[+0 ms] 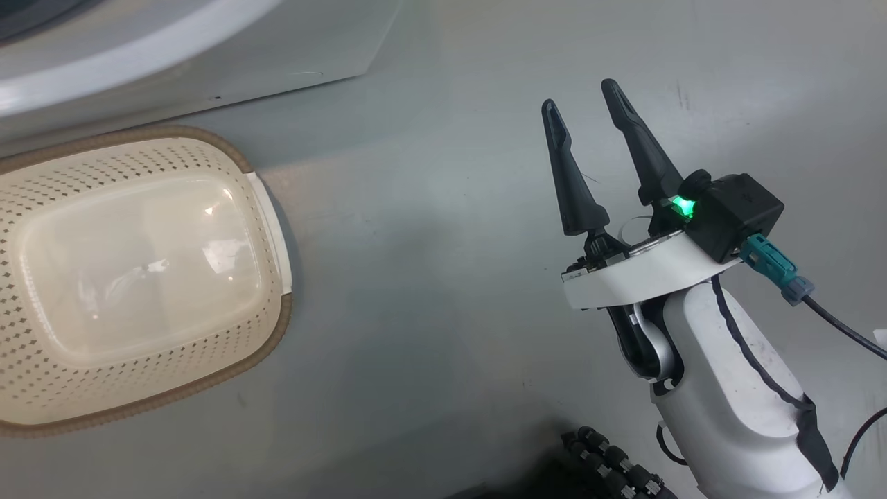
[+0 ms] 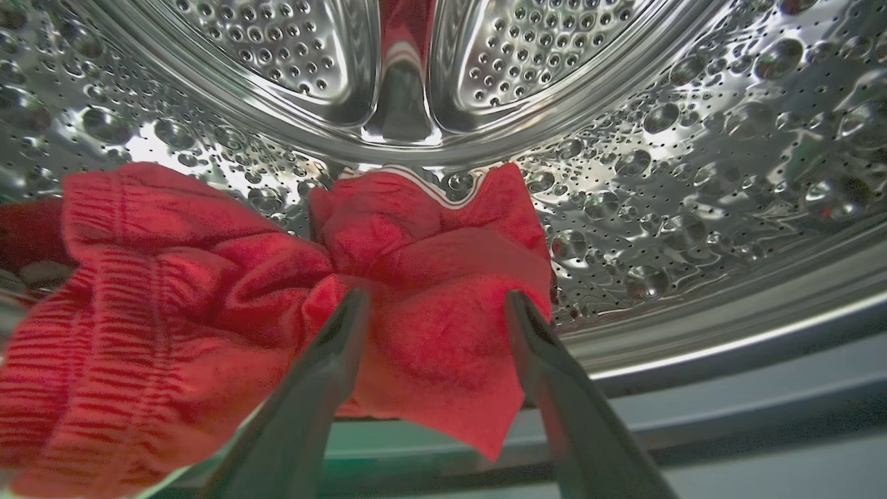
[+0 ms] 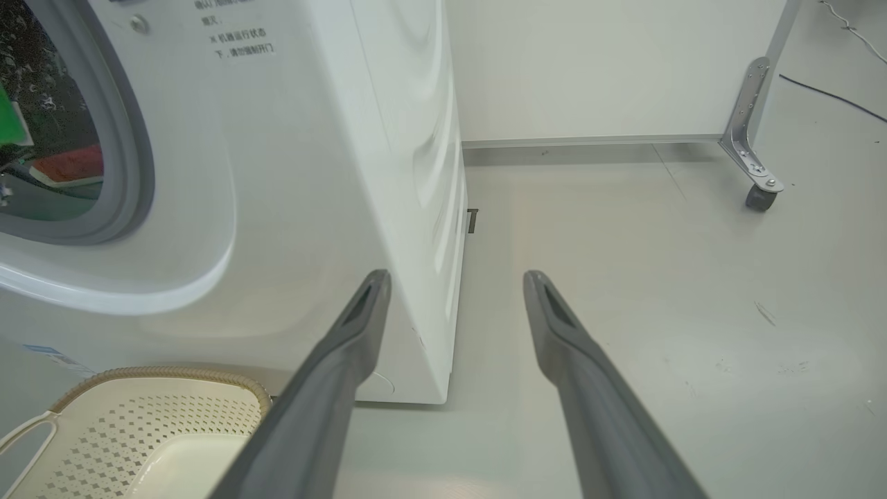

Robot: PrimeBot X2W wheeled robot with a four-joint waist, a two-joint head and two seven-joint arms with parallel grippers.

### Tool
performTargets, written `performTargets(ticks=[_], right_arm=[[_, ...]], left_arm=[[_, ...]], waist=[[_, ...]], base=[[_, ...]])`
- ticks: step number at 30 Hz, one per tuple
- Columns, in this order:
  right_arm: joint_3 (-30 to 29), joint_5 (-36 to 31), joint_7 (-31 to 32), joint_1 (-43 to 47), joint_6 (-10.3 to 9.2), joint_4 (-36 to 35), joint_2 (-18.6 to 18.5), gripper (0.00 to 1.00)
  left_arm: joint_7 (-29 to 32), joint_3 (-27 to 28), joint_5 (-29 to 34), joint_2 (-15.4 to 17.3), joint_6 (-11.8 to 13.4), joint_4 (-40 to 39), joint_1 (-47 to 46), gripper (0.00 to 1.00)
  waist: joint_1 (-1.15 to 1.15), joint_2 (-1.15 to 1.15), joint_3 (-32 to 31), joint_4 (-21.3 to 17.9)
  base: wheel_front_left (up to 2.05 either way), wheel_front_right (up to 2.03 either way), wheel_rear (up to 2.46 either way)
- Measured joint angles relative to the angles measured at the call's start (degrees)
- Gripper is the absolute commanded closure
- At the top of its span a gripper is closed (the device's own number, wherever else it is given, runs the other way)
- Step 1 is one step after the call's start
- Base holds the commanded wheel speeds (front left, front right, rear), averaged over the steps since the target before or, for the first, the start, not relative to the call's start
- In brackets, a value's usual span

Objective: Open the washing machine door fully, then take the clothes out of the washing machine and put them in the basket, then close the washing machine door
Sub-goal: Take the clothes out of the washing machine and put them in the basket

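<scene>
Inside the washing machine's steel drum (image 2: 693, 173) lies the crumpled red clothes (image 2: 208, 291), with white trim at its far edge. My left gripper (image 2: 438, 296) is open, its fingers straddling a fold of the red fabric near the drum's front lip. The white washing machine (image 3: 312, 173) shows its grey-gasketed mouth (image 3: 132, 159), with a patch of red clothes (image 3: 69, 163) inside. The cream basket (image 1: 267, 208) stands empty on the floor before the machine (image 1: 173, 62). My right gripper (image 1: 581, 97) hangs open over bare floor, right of the basket (image 3: 138, 430). The door is out of view.
Grey floor spreads to the right of the machine. A metal frame leg with a caster (image 3: 759, 190) stands at the far right by a white wall. A dark cable (image 3: 824, 93) lies on the floor beyond it.
</scene>
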Motion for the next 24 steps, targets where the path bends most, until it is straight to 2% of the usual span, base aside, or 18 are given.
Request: performTargets(ticks=[7,11,15,16,17,18,19,24], right_arm=[[0.71,0.22,-0.01,-1.01,-0.16,0.08,0.01,0.00],[1.02,0.36,-0.01,-1.29,-0.98,0.08,0.02,0.00],[1.24,0.37,0.00,-1.44,-1.00,0.14,0.02,0.00],[1.27,0.37,-0.01,-1.45,-1.02,0.14,0.02,0.00],[1.27,0.37,-0.01,-1.45,-1.02,0.14,0.02,0.00],[1.33,0.37,0.00,-1.46,-1.07,0.15,0.02,0.00],[1.37,0.37,0.00,-1.49,-1.09,0.19,0.02,0.00],[1.40,0.38,0.00,-2.08,-1.30,0.40,0.02,0.00]], left_arm=[[0.60,-0.41,0.07,0.76,-0.49,3.68,-2.57,0.00],[1.56,-0.82,0.80,1.43,-0.49,5.68,-3.65,0.00],[3.02,-1.80,1.16,1.74,-0.49,7.64,-4.86,0.00],[3.39,-2.05,1.42,1.79,-0.49,8.11,-5.01,0.13],[3.39,-2.05,1.42,1.79,-0.49,8.11,-5.01,0.55],[3.75,-2.23,1.54,1.81,-0.49,8.56,-5.18,0.84],[3.88,-2.40,1.56,1.83,-0.48,8.93,-5.35,1.00],[4.04,-3.33,2.59,1.88,-0.48,10.06,-6.09,1.00]], waist=[[0.00,0.00,1.93,-1.64],[0.00,0.00,2.15,-1.77],[0.00,0.00,2.10,-1.68],[0.00,0.00,2.08,-1.64],[0.00,0.00,2.08,-1.64],[0.00,0.00,2.05,-1.61],[0.00,0.00,2.02,-1.57],[0.00,0.00,1.77,-1.41]], base=[[0.00,0.00,0.00],[0.00,0.00,0.00],[0.00,0.00,0.00],[0.00,0.00,0.00],[0.00,0.00,0.00],[0.00,0.00,0.00],[0.00,0.00,0.00],[0.00,0.00,0.00]])
